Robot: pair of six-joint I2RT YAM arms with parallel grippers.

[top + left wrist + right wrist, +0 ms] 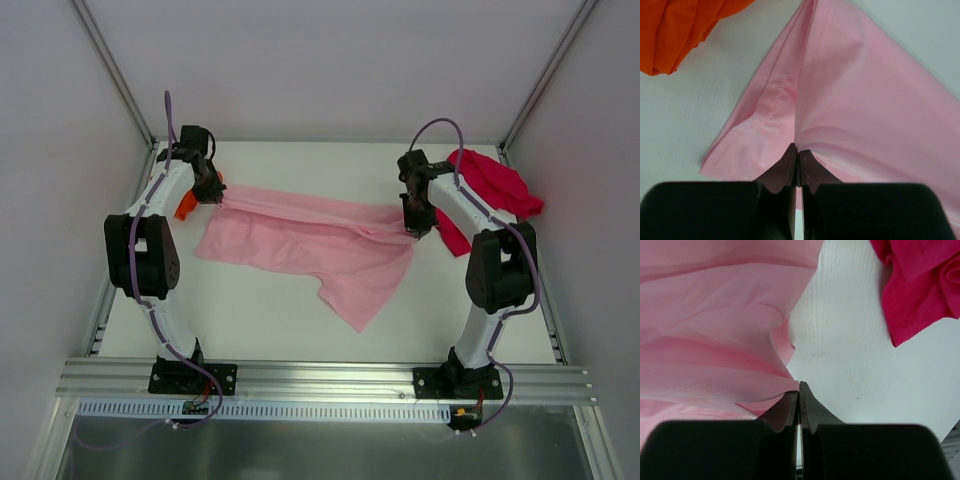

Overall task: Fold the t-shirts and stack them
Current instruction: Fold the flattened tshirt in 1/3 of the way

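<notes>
The light pink t-shirt (300, 245) lies spread across the middle of the table, a fold nearer than its far edge pulled taut between both arms. My left gripper (213, 192) is shut on its left corner (790, 120), the cloth pinched between the closed jaws. My right gripper (415, 228) is shut on the shirt's right edge (730, 365). The bright orange t-shirt (185, 208) sits bunched just left of the left gripper, mostly hidden by the arm, and fills the top left of the left wrist view (680, 30). The crimson red t-shirt (495, 190) lies crumpled at the back right (920, 285).
Grey walls enclose the white table (270, 320) on three sides. An aluminium rail (320, 378) carrying both arm bases runs along the near edge.
</notes>
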